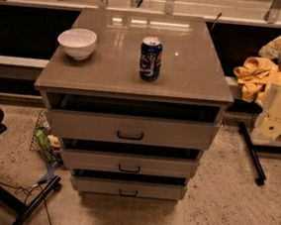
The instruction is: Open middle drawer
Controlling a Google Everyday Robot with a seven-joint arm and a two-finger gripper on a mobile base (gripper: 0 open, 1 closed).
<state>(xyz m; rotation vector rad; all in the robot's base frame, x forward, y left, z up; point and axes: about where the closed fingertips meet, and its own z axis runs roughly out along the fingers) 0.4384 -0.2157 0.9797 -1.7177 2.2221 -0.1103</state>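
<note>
A grey-beige cabinet stands in the middle of the camera view with three drawers. The middle drawer has a wide low front and a small black bar handle. It stands pulled out a little, with a dark gap above its front. The taller top drawer and the narrow bottom drawer stand slightly out too. My gripper is at the right edge on the cream arm, well to the right of the cabinet and apart from every handle.
A white bowl and a blue soda can stand on the cabinet top. A yellow cloth lies on the ledge at right. A black stand leg crosses the floor at right. A wire basket and black chair legs are at left.
</note>
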